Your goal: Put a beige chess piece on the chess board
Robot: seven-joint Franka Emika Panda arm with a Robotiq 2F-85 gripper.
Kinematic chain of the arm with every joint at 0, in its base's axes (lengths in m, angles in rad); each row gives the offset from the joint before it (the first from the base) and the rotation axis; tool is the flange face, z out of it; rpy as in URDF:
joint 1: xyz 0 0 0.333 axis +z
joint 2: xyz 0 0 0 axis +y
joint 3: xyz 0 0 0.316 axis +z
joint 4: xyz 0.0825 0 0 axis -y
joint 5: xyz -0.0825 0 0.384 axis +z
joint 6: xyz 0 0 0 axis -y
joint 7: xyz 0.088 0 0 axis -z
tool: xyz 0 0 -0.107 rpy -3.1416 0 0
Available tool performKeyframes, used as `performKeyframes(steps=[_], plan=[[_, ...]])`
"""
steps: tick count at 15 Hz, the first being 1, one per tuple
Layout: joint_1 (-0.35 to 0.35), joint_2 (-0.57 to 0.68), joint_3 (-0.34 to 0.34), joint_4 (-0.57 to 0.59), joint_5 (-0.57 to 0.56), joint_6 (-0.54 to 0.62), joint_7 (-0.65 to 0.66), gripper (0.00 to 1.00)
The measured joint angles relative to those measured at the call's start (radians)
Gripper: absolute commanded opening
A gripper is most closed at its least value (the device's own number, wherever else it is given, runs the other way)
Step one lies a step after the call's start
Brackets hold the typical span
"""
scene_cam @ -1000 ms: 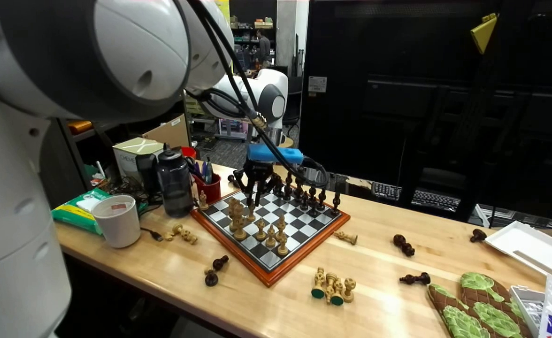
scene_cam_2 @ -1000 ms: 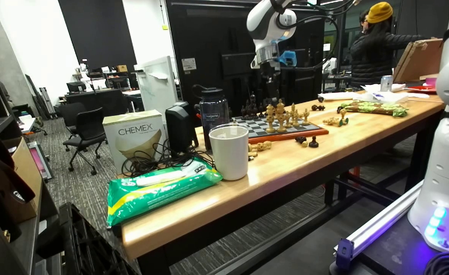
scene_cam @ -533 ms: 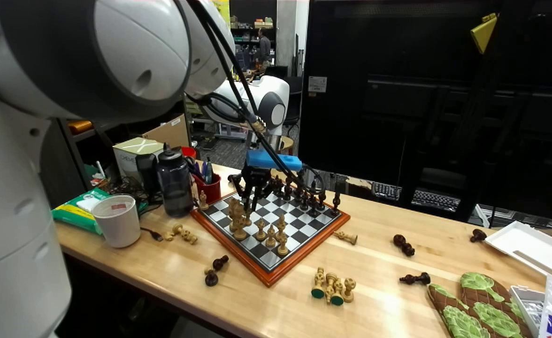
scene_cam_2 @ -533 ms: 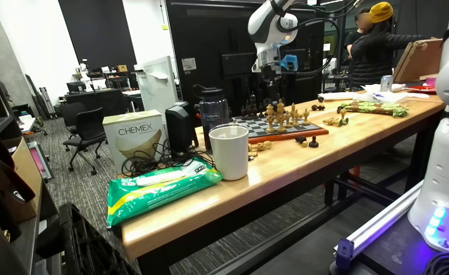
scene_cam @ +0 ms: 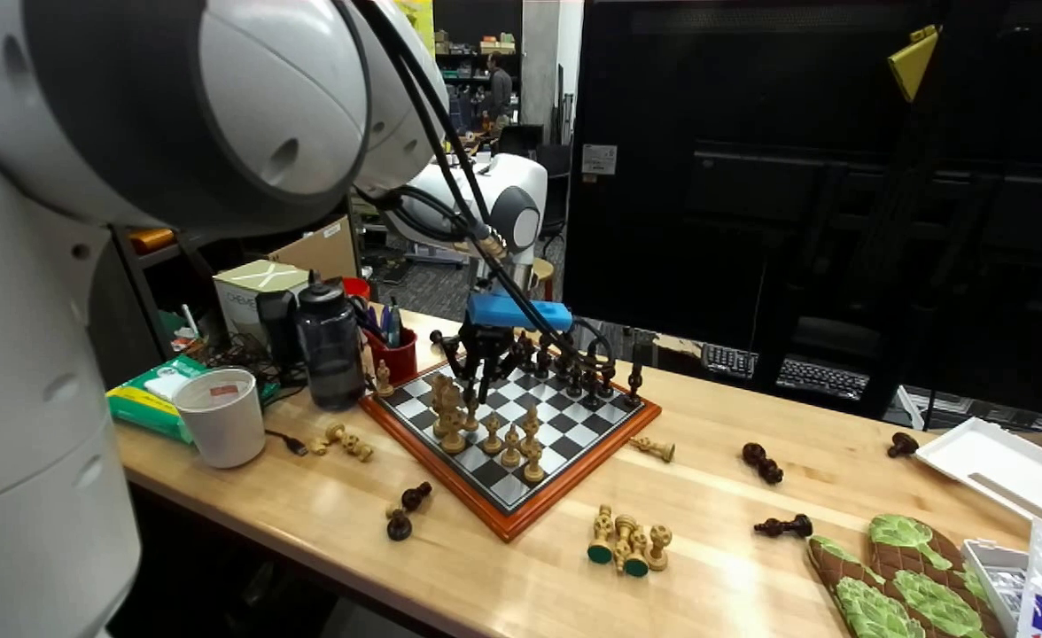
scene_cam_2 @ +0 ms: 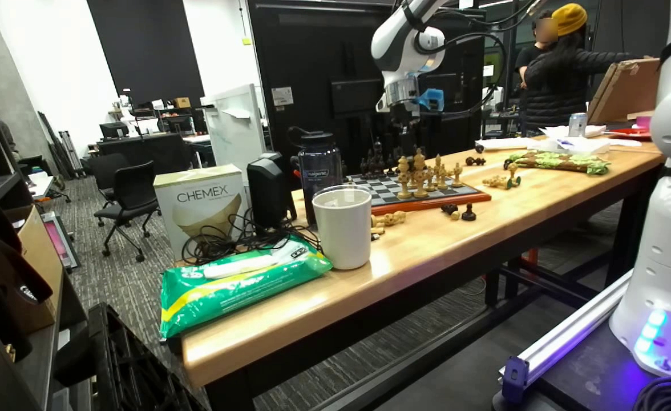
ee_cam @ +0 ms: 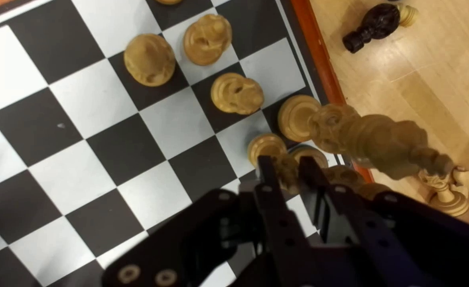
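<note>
The chess board lies on the table and shows in both exterior views, with its red-brown border. My gripper points down over the board's near-left part. In the wrist view its fingertips are on either side of the upper part of a beige chess piece, whose round base shows over a pale square. This piece is upright; whether its base touches the board I cannot tell. Several other beige pieces stand close by on the board; a tall one leans large into the wrist view.
Dark pieces stand along the board's far side. Loose beige pieces and dark pieces lie on the table. A dark bottle, a red pen cup and a white mug stand left of the board.
My gripper has come down toward the board with the beige piece between its fingers. The other pieces have not moved.
</note>
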Motion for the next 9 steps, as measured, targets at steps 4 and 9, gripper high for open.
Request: performKeyframes(steps=[4, 9], plan=[[-0.002, 0.012, 0.000, 0.000, 0.000, 0.023, -0.005, 0.05], [-0.008, 0.017, 0.000, 0.000, 0.000, 0.027, -0.006, 0.47]])
